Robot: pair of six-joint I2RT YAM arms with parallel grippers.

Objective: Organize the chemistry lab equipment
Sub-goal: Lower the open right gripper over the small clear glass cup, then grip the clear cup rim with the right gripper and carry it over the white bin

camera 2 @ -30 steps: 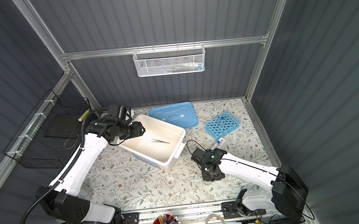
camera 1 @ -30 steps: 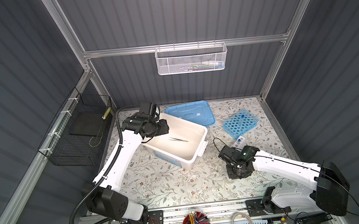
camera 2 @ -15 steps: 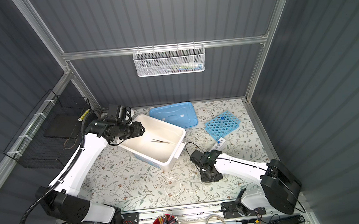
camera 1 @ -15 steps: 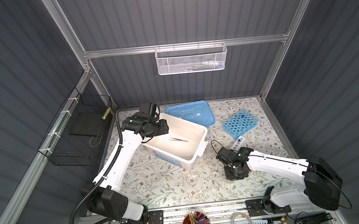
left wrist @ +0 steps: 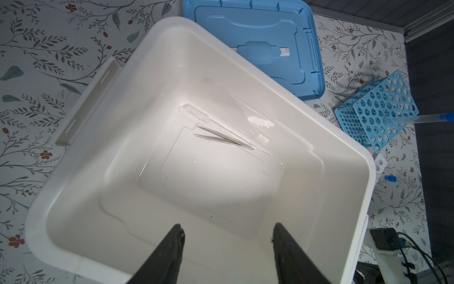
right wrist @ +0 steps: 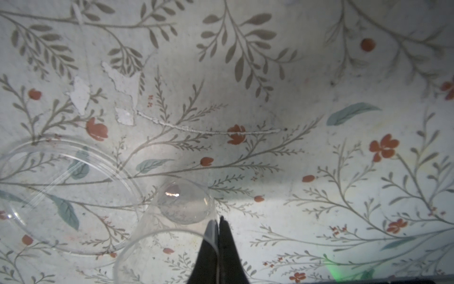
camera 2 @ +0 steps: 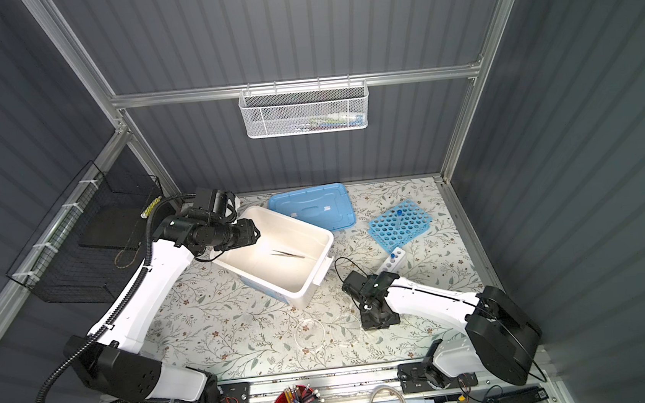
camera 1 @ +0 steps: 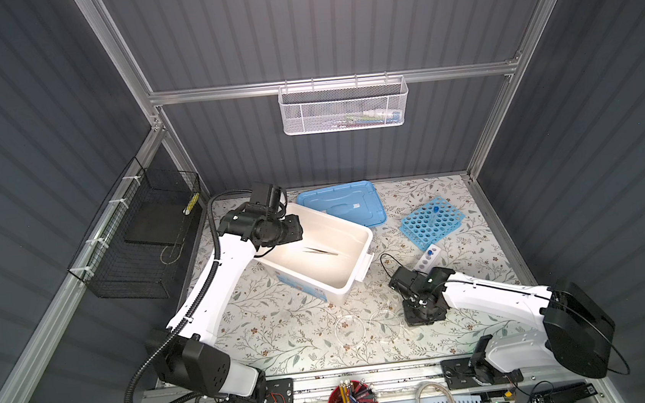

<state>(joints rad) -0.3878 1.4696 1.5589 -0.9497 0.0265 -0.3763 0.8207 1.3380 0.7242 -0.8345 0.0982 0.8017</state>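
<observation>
Floral mat [camera 1: 284, 333]: my right claw [right wrist: 218, 220], nr white bin [camera 1: 312, 287], pinched shut on thin wall of glass cup [right wrist: 181, 204] to lift it; left claw [left wrist: 227, 228] open, empty, over bin w/ tweezers [left wrist: 223, 141] inside.

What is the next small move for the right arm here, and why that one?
Probably a short straight lift. The right gripper is shut on the thin wall of the small clear vessel, which stands close beside a round dish; rising first should keep it off the dish before carrying it to the open white bin.
</observation>
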